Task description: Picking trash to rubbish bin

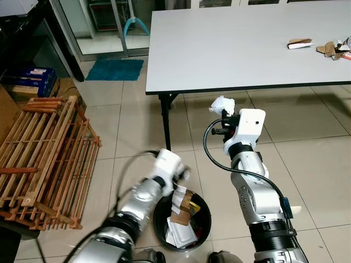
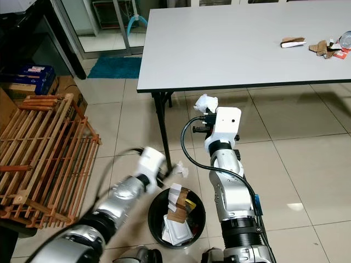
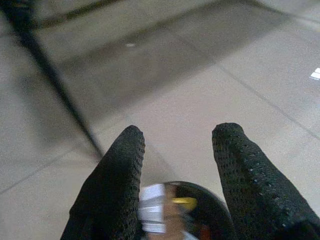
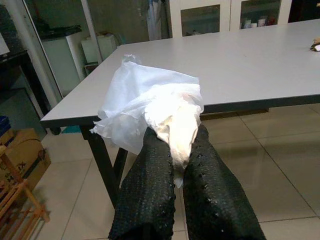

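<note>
Right now my right gripper [image 4: 172,145] holds a crumpled white tissue [image 4: 150,107], its two black fingers pinched narrow on the wad's lower fold, raised in front of the grey table [image 1: 236,49]. The tissue looks feather-light, soft and loose, so I judge it will crush without resistance and could slip or tear if I grip only a trailing flap; the dense middle of the bunch is the safer hold. My left gripper [image 3: 177,165] hovers over the black rubbish bin [image 1: 203,228] on the tiled floor, fingers spread apart and holding nothing. The bin already contains paper and cardboard scraps. More scraps [image 1: 318,46] lie at the table's far end.
</note>
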### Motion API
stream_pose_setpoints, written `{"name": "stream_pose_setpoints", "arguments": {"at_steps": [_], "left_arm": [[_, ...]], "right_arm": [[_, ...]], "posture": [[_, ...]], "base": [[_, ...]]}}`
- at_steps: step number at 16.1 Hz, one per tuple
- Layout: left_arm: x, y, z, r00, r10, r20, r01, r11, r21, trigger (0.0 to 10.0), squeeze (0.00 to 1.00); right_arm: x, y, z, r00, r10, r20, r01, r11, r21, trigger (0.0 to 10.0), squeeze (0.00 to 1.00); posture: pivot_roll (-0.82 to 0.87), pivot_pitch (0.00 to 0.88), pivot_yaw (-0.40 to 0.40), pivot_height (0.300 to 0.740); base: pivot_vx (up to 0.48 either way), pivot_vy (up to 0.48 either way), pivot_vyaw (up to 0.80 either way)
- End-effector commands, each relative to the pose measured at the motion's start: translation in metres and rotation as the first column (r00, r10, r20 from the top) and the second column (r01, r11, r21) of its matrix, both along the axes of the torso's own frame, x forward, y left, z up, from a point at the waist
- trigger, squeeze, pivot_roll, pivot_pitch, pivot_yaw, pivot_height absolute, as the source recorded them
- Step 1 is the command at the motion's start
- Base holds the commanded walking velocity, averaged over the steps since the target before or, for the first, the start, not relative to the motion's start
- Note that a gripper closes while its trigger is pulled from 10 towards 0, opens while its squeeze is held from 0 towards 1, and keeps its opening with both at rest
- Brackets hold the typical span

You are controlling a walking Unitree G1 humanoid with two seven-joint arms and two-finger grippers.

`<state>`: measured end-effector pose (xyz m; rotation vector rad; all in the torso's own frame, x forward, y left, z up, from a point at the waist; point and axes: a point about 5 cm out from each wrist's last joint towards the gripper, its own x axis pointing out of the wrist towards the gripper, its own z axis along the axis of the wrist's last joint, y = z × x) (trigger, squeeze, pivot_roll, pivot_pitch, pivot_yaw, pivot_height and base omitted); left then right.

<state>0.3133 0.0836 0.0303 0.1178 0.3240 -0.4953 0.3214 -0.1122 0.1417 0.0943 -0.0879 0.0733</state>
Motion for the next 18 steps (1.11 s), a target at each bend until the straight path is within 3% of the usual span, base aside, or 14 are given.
{"name": "stream_pose_setpoints", "arguments": {"at_steps": [1,3,4,7,8,9,11,13,17,18], "left_arm": [[0.006,0.013,0.007,0.994,0.099,0.044,-0.098,0.995,-0.022,10.0,0.0],[0.011,0.036,0.017,0.963,0.241,0.122,-0.237,0.97,-0.053,10.0,0.0],[0.013,0.051,0.024,0.928,0.331,0.173,-0.324,0.944,-0.068,10.0,0.0],[0.013,0.072,0.031,0.875,0.427,0.229,-0.42,0.904,-0.08,10.0,0.0],[0.012,0.078,0.031,0.862,0.452,0.23,-0.448,0.891,-0.075,10.0,0.0],[0.009,0.087,0.028,0.845,0.487,0.221,-0.488,0.871,-0.056,10.0,0.0],[0.008,0.088,0.027,0.842,0.492,0.22,-0.494,0.868,-0.049,10.0,0.0],[0.01,0.084,0.031,0.844,0.485,0.23,-0.484,0.873,-0.062,10.0,0.0],[0.013,0.078,0.037,0.843,0.478,0.245,-0.474,0.877,-0.079,10.0,0.0],[0.013,0.078,0.038,0.842,0.48,0.247,-0.475,0.876,-0.083,10.0,0.0]], "right_arm": [[0.001,0.001,-0.001,1.0,-0.002,-0.016,0.002,1.0,-0.003,10.0,0.0],[0.002,-0.001,-0.004,0.999,-0.015,-0.036,0.015,1.0,-0.005,10.0,0.0],[0.002,-0.001,-0.007,0.999,-0.019,-0.047,0.019,1.0,-0.006,10.0,0.0],[0.001,-0.002,-0.01,0.998,-0.018,-0.064,0.018,1.0,-0.01,10.0,0.0],[0.001,-0.001,-0.015,0.995,-0.015,-0.096,0.013,1.0,-0.013,10.0,0.0],[0.0,0.002,-0.034,0.975,0.015,-0.221,-0.025,0.999,-0.043,10.0,0.0],[-0.003,0.007,-0.052,0.945,0.048,-0.323,-0.07,0.996,-0.055,10.0,0.0],[-0.005,0.027,-0.065,0.91,0.135,-0.392,-0.143,0.99,0.01,10.0,0.0],[0.012,0.063,-0.07,0.848,0.25,-0.466,-0.258,0.965,0.048,10.0,0.0],[0.013,0.077,-0.074,0.814,0.295,-0.501,-0.289,0.953,0.092,10.0,0.0]], "posture": [[-0.02,0.089,0.082,0.72],[-0.01,0.091,0.082,0.72],[-0.01,0.091,0.081,0.72],[-0.01,0.092,0.076,0.72],[-0.01,0.094,0.074,0.72],[-0.01,0.095,0.071,0.72],[-0.01,0.097,0.068,0.72],[-0.01,0.098,0.063,0.72],[0.01,0.1,0.042,0.72],[0.01,0.1,0.039,0.72]], "base": [[0.0,0.0,0.0],[0.0,0.0,0.0],[0.0,0.0,0.0],[0.0,0.0,0.0],[0.0,0.0,0.0],[0.0,0.0,0.0],[0.0,0.0,0.0],[0.0,0.0,0.0],[0.0,0.0,0.0],[0.0,0.0,0.0]]}}
